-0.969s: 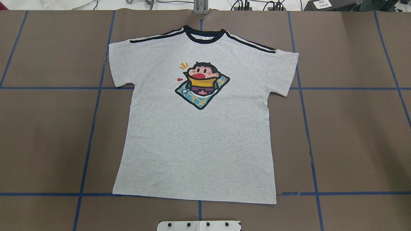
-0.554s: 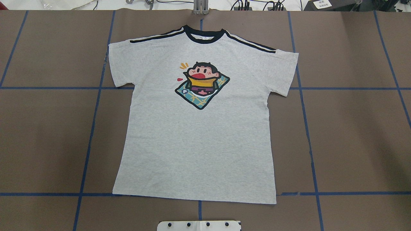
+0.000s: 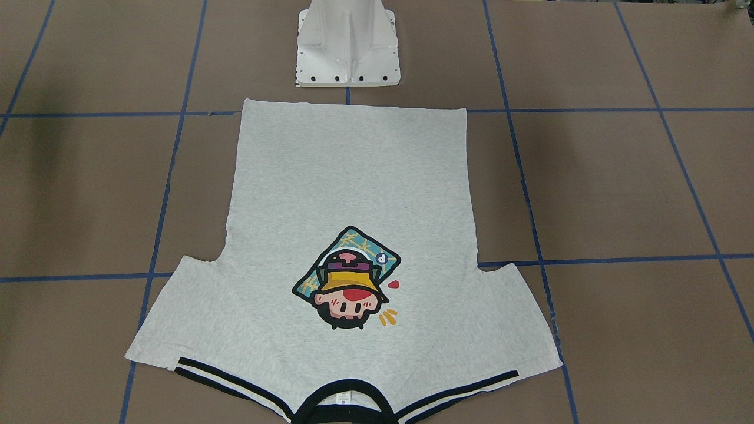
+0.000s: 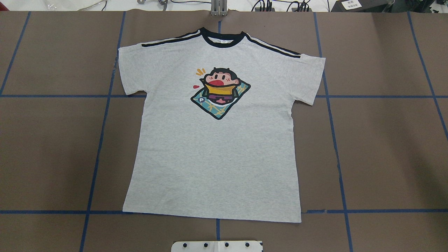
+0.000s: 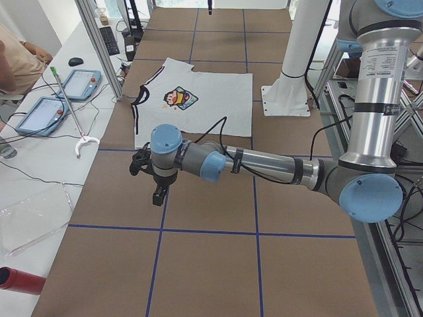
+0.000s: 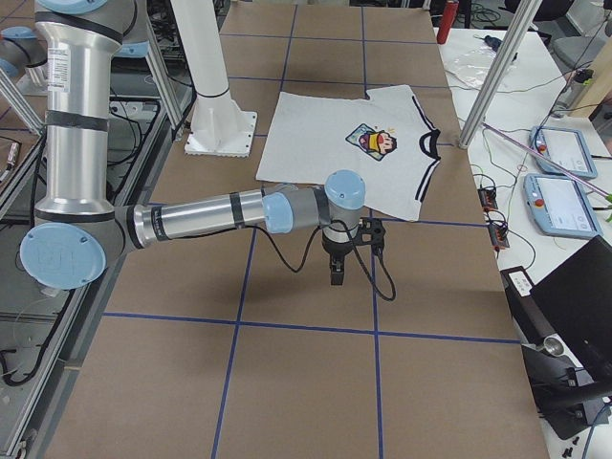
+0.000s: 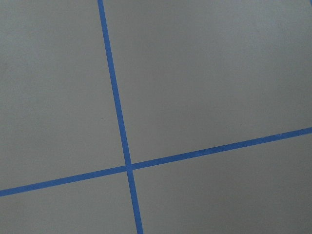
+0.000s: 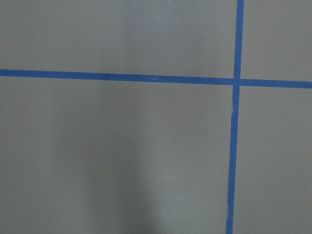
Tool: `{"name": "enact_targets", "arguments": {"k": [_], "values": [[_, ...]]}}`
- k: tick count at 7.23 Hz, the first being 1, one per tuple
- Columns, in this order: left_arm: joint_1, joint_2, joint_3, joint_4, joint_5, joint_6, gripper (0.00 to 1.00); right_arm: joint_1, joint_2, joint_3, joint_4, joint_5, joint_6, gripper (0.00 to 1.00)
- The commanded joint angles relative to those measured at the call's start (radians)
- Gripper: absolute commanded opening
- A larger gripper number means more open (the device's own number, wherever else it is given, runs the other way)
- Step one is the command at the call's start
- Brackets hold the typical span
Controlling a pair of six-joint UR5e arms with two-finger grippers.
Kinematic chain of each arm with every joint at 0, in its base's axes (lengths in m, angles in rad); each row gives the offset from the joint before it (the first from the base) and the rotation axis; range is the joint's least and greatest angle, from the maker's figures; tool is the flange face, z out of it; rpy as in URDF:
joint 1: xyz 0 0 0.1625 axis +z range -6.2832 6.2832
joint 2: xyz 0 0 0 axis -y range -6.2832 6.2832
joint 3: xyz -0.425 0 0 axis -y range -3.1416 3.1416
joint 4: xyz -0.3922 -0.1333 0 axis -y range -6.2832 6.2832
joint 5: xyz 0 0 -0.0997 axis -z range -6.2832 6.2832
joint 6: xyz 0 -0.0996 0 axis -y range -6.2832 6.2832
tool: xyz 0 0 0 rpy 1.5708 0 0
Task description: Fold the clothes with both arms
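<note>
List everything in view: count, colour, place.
T-shirt: one, light heather grey with striped trim and a cartoon print, flat and unfolded at table centre.
table: one, brown cover with a blue tape grid.
pedestal: one, white, by the T-shirt's hem.
bench: one, white, along the table's far side.
teach pendants: two, blue-grey, on the bench.
cylinder: one, red, on the bench.
person: one, beige sleeve only, at the bench.
left arm: silver, blue caps, over bare table.
left end effector: black, state unclear.
right arm: the same, at the opposite end.
right end effector: black, state unclear.
</note>
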Motion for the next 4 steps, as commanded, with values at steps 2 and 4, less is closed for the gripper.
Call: {"name": "enact_targets", "arguments": {"k": [2,4], "values": [[0.000,0.004,-0.009,-0.001,-0.002,-0.001,1.00,-0.015,0.007,0.002,0.003,0.001,0.004,1.00],[0.000,0.006,-0.005,-0.030,0.000,-0.003,1.00,-0.105,0.084,-0.008,-0.002,-0.012,0.067,1.00]]}}
